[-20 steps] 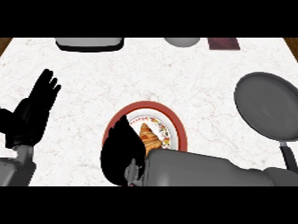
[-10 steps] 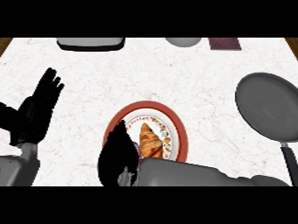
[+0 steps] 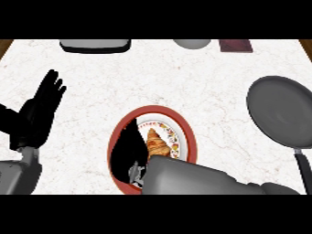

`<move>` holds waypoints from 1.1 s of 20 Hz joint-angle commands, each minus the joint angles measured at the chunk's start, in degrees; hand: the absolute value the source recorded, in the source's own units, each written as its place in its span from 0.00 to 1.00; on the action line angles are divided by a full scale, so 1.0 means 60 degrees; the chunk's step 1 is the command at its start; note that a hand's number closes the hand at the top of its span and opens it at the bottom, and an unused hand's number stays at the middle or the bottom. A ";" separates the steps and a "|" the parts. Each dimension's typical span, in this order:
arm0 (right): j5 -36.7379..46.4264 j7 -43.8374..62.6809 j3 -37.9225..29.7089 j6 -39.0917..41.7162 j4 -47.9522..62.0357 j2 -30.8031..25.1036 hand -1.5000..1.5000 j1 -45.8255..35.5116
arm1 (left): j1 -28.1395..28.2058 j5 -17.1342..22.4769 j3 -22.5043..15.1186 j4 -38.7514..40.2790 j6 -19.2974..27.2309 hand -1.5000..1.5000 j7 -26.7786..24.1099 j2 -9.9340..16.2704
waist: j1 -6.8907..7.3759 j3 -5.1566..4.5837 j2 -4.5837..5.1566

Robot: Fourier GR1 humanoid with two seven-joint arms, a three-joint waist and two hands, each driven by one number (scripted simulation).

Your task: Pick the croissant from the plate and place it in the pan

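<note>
The counter (image 3: 185, 77) is white marble, and the pan (image 3: 287, 112) lies by its right edge, handle running toward the near edge, well apart from the plate (image 3: 189, 137) that sits at the near middle. The step in hand looks like the reach and grasp: the right hand (image 3: 128, 148) hangs over the left half of the plate, its dark fingers pointing away from the robot, apparently straight and holding nothing. To do this well, the hand should probably slide a little right so thumb and fingers come down on either long side of the croissant (image 3: 158, 144), then close across its width rather than its tips, and lift straight up before swinging toward the pan. The croissant lies lengthwise on the plate's centre, just beside the right hand on its right; whether they touch I cannot tell. The left hand (image 3: 33, 114) rests near the left edge, fingers spread wide and upward.
</note>
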 commanded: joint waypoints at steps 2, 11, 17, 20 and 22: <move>0.0137 -0.0014 0.0544 -0.0421 0.0591 0.0017 0.00 0.0323 | -0.0425 0.0268 0.0543 0.0497 -0.0557 0.50 0.0171 0.0133 | 0.0033 -0.0004 0.0012; 0.0538 -0.0807 0.0229 -0.1049 0.1154 0.0017 0.00 0.0260 | 0.0157 -0.0524 0.0266 -0.0379 -0.0150 0.50 0.0333 -0.0426 | 0.0038 0.0000 0.0003; 0.1263 -0.1912 0.0359 -0.1909 0.2441 0.0017 0.00 0.0561 | 0.0248 -0.0907 -0.0016 -0.0455 0.0037 0.50 0.0245 -0.0857 | -0.0010 0.0001 0.0014; 0.0996 -0.1491 0.0501 -0.1498 0.2067 0.0015 0.00 0.0964 | 0.0381 -0.0372 0.0539 -0.0701 -0.0651 0.50 0.0392 -0.0343 | 0.0053 0.0000 -0.0001; 0.0861 -0.2158 0.0756 -0.1960 0.2422 0.0016 1.00 0.0420 | -0.0291 -0.0583 0.0411 0.0032 -0.0494 0.50 0.0186 -0.0694 | 0.0102 -0.0002 0.0039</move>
